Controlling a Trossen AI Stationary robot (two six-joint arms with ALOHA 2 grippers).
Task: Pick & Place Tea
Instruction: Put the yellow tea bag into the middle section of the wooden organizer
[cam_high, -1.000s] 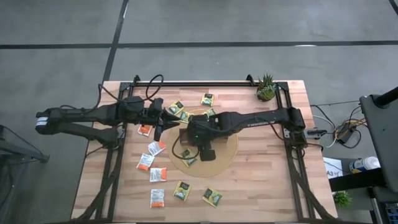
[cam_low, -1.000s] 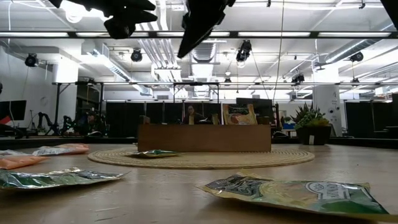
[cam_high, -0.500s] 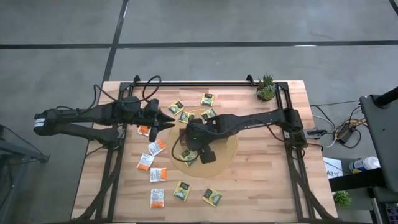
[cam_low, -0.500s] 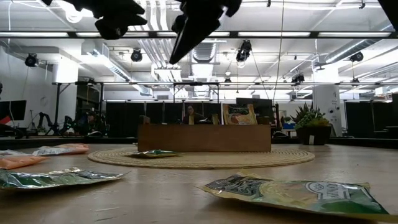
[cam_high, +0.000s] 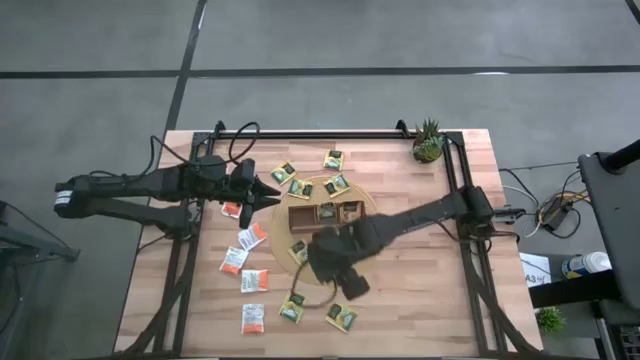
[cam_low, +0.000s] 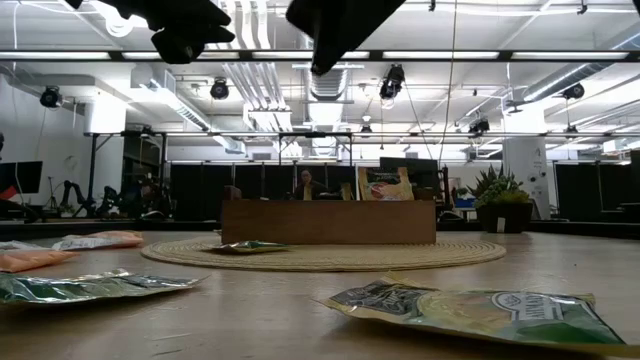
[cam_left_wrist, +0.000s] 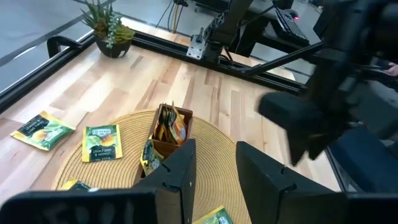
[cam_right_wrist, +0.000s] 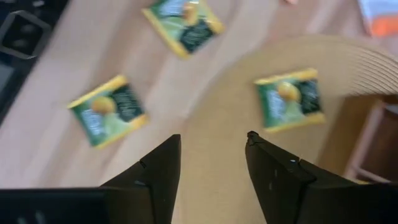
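Wooden table (cam_high: 420, 300); tea sachets (cam_right_wrist: 107, 110), dark labels, writing unreadable

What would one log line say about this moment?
left gripper: open, empty, waiting | right gripper: open, empty, above round woven mat edge | brown wooden tray: holds sachets

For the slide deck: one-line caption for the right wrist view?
Right gripper, fingers apart and empty, hovers at the woven mat's edge with three yellow-green tea sachets ahead.
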